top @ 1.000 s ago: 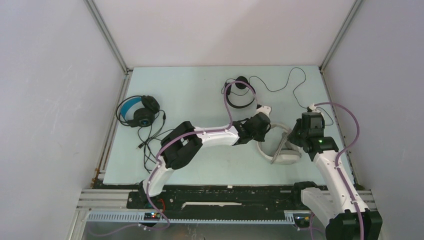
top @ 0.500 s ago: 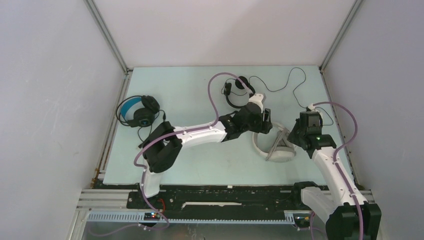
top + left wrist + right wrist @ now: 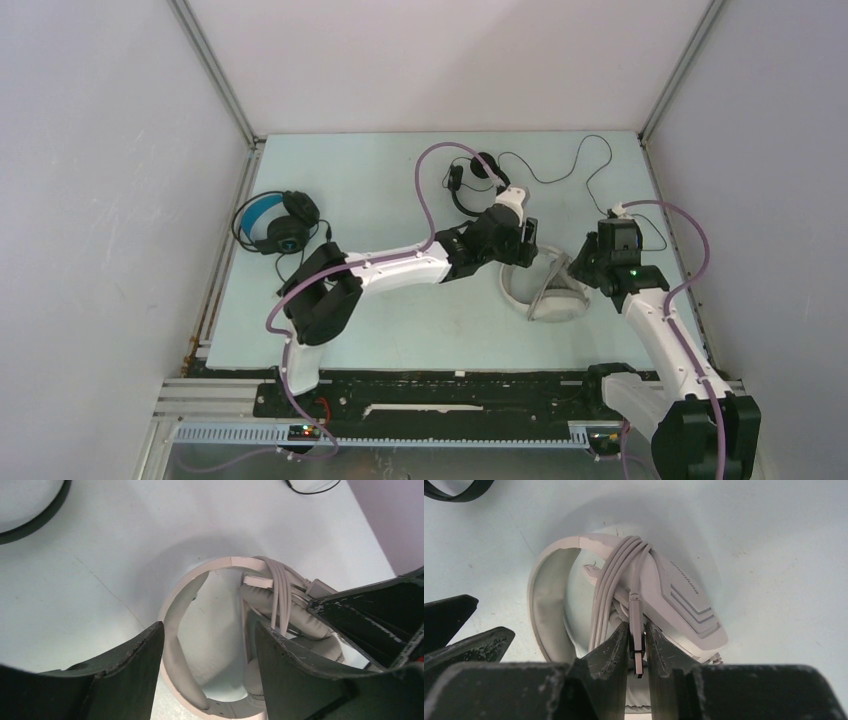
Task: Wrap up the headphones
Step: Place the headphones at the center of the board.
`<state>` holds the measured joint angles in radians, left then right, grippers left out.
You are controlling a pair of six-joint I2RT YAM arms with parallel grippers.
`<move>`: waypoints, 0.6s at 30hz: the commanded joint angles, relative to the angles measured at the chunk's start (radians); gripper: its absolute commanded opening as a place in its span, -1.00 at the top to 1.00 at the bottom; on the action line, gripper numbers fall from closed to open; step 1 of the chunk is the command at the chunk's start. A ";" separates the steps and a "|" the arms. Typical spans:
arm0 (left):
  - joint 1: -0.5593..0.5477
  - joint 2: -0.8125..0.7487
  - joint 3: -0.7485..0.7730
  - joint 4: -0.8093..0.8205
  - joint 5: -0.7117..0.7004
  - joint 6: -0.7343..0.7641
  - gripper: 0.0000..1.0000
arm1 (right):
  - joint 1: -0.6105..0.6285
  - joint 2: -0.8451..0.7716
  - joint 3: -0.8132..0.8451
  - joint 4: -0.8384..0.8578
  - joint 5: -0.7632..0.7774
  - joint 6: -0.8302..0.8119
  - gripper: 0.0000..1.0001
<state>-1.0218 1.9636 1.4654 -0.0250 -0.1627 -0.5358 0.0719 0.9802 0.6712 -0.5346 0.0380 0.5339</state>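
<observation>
The white headphones (image 3: 553,303) lie on the pale table right of centre, with their grey cable (image 3: 611,580) looped several times round the band and ear cup (image 3: 684,600). My right gripper (image 3: 637,630) is shut on the cable's plug (image 3: 636,615), just right of the headset (image 3: 578,268). My left gripper (image 3: 209,630) is open; the white headband (image 3: 175,610) lies below its fingers untouched. Seen from above, that gripper (image 3: 522,245) hovers at the headset's far left. The thin black headphones (image 3: 485,166) lie behind it. The black headphones with blue lining (image 3: 275,222) lie far left.
A thin black cable (image 3: 580,160) trails loosely across the far right of the table. Black cables (image 3: 300,285) from the blue-lined set spill toward the near left. Grey walls enclose the table on three sides. The left arm's purple hose (image 3: 430,190) arches over the middle.
My left gripper has opened and shifted toward the far side, letting go of the white headset. The right gripper kept its grip on the plug and drew slightly left with the headset.
</observation>
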 commanded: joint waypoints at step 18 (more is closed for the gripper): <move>0.037 0.086 -0.022 -0.018 -0.002 0.057 -0.23 | 0.002 0.036 0.056 0.097 -0.119 -0.023 0.52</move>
<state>-0.9913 2.0342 1.4651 -0.0696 -0.1764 -0.4961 0.0719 1.0138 0.6811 -0.4892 -0.0315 0.5293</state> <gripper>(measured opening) 0.623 0.241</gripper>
